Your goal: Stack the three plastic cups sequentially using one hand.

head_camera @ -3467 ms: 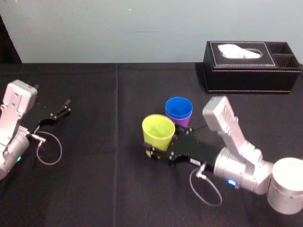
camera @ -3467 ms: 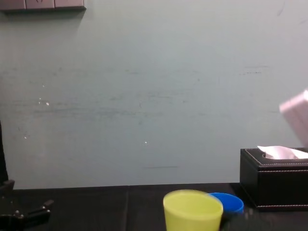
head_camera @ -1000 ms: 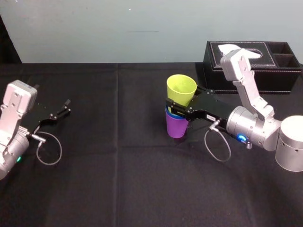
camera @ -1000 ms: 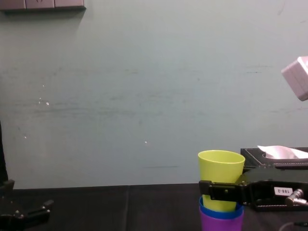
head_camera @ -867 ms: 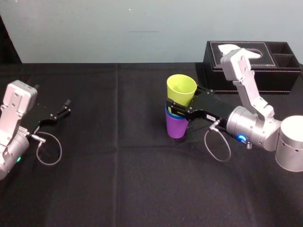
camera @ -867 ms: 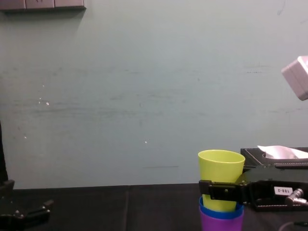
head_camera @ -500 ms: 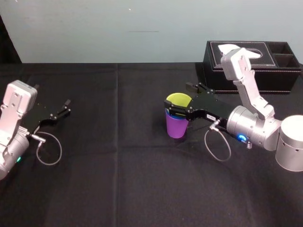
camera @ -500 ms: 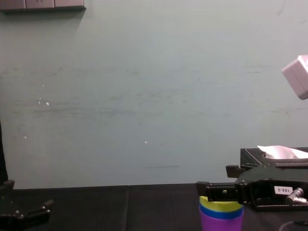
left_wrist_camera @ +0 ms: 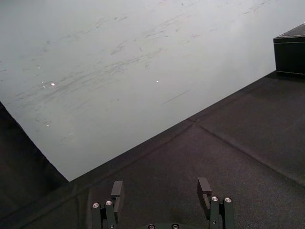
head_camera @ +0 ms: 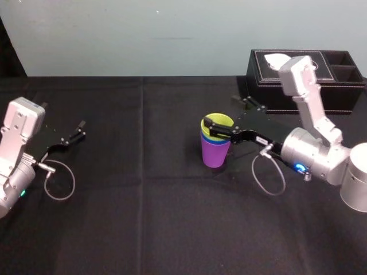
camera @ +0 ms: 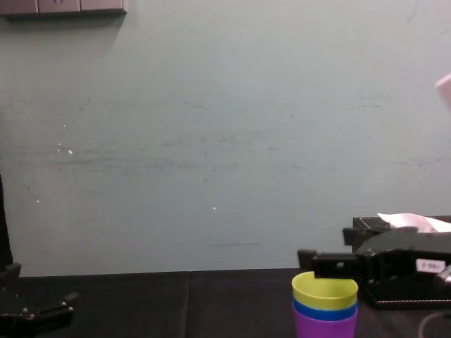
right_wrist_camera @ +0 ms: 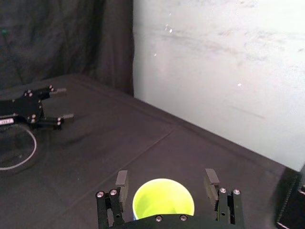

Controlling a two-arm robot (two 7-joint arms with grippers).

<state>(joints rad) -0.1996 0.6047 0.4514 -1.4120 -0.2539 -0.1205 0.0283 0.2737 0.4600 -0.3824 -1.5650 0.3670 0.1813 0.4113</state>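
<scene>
The right gripper (head_camera: 232, 116) has its jaws spread wide, one on each side of the yellow-green cup (head_camera: 218, 121) at rim level. The right wrist view shows a gap between the cup (right_wrist_camera: 163, 198) and each finger (right_wrist_camera: 121, 183), so the jaws grip nothing. From the chest view the gripper (camera: 332, 251) sits just above the rim. The yellow-green cup is nested in the blue cup (head_camera: 209, 137), which sits in the purple cup (head_camera: 215, 154); the stack stands upright near the middle of the table (head_camera: 143, 217), with only a band of each upper cup showing.

The table is covered in black cloth and meets a pale grey-green wall (head_camera: 143, 34). A black leather tissue box (head_camera: 304, 86) stands at the back right, well apart from the stack. A dark curtain (right_wrist_camera: 57, 38) hangs beside the wall.

The right arm reaches in from the right, with its gripper level and pointing toward the robot's left. The left gripper (head_camera: 73, 133) lies low over the table at the far left, jaws parted and holding nothing.
</scene>
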